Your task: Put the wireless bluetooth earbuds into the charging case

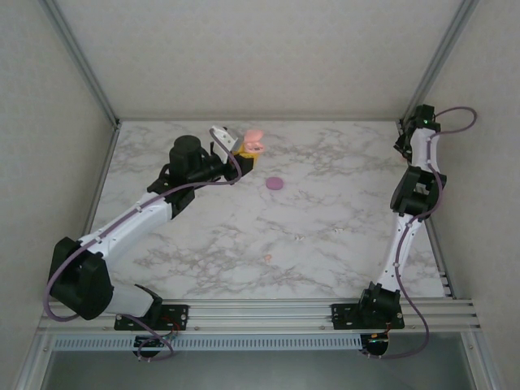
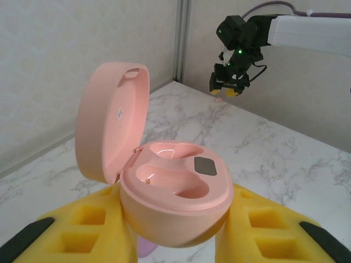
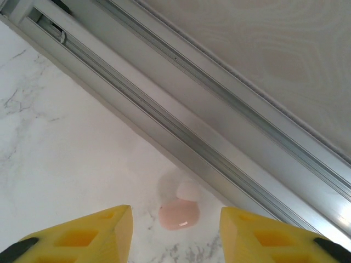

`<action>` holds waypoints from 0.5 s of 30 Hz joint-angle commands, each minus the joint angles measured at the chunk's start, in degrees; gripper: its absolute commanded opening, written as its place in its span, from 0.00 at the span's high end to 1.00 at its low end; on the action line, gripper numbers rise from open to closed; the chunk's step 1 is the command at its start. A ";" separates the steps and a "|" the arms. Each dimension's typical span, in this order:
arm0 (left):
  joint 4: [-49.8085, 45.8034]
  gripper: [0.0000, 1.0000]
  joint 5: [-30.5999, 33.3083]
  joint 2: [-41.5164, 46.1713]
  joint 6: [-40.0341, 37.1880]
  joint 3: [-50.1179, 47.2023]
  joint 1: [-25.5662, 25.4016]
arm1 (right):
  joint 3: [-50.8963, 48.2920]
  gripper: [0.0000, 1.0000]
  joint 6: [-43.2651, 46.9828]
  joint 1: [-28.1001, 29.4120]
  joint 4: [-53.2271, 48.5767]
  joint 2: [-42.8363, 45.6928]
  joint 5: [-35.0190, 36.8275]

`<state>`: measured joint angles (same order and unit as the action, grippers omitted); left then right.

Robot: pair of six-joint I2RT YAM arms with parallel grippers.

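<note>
**Left end effector [image 2: 175, 211] offers an open case; right end effector [image 3: 175, 235] sits over a bud at the rail**

Both end effectors are set up for a handover. The left one is clamped on the base of the pink charging case [image 2: 170, 181], near the upper centre of the overhead view. The right one is in the upper right corner, its yellow fingers spread with nothing gripped.

The marble table [image 1: 325, 236] is mostly bare between the two, so a carry across the middle looks unobstructed. The tight spot is the aluminium rail [image 3: 192, 109], which runs diagonally through the right wrist view just beyond the fingers. Judging by that, there is little room to push further forward, and a straight descent seems the safer approach.

The case is held upright with its lid [image 2: 112, 126] swung back to the left of the frame. Both wells face up and look empty, presumably so a bud can drop in from above.

A rounded purple piece [image 1: 275, 184] lies on the table just below and right of the case in the overhead view. I cannot tell what it is at this size.

The pink earbud [image 3: 176, 213] rests on the table near the rail, in line with the gap between the right fingers and touching neither. A tiny pink speck [image 1: 267, 257] lower centre may be a second bud.
</note>
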<state>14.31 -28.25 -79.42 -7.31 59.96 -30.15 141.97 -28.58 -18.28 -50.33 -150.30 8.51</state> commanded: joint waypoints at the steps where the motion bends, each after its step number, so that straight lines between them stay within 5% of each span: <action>1: 0.28 0.75 -1.46 -0.74 0.01 1.99 0.29 | 2.14 0.54 -0.95 -0.53 -0.30 -2.18 -1.25; 15: 0.39 0.75 -1.19 -1.67 0.19 2.43 0.31 | 4.78 0.61 -2.44 -0.53 0.34 -5.14 -0.01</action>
<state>14.24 -28.25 -80.64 -7.29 60.55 -30.15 144.68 -29.63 -18.28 -49.93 -153.40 7.88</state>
